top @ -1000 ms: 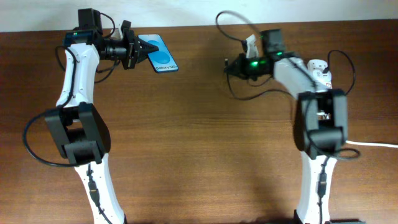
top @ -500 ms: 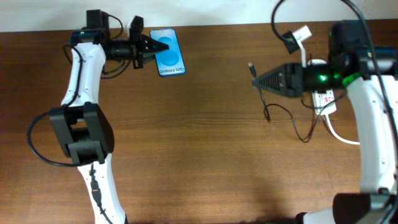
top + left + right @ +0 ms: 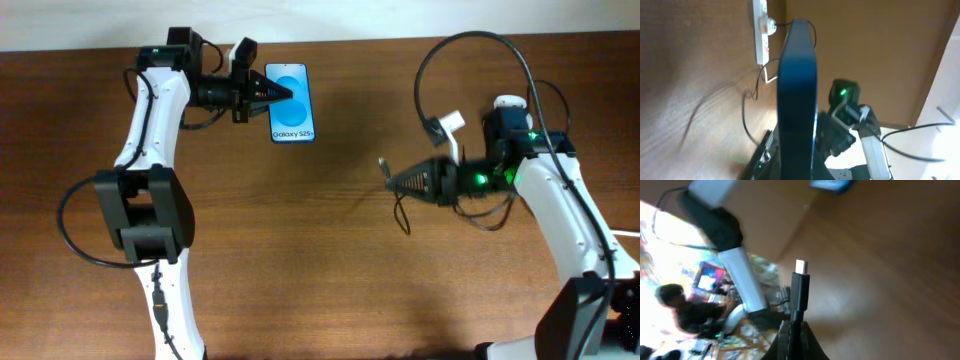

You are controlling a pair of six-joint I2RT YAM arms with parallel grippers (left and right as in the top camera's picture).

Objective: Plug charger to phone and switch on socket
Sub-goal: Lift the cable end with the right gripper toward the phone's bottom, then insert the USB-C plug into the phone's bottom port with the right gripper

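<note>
The phone point(image 3: 291, 103), blue screen reading "Galaxy S25", is at the back left of the table. My left gripper point(image 3: 268, 95) is shut on its left edge. In the left wrist view the phone point(image 3: 798, 90) shows edge-on between the jaws point(image 3: 797, 167). My right gripper point(image 3: 400, 183) is shut on the charger's black connector point(image 3: 384, 166), right of centre and well apart from the phone. The connector tip point(image 3: 800, 277) sticks up out of the jaws point(image 3: 796, 332). The thin black cable point(image 3: 470, 38) loops down below the gripper. The white socket point(image 3: 761, 30) with red switches shows in the left wrist view.
In the overhead view the socket is mostly hidden under my right arm; only its white end point(image 3: 508, 103) shows. A white camera mount sits on my right gripper. Loose cable point(image 3: 403, 218) lies on the brown wooden table point(image 3: 320, 260). The phone also shows in the right wrist view point(image 3: 832, 185).
My left gripper has moved right with the phone in it. My right gripper has moved toward the table's front with the connector; the cable loop has shifted with it.
</note>
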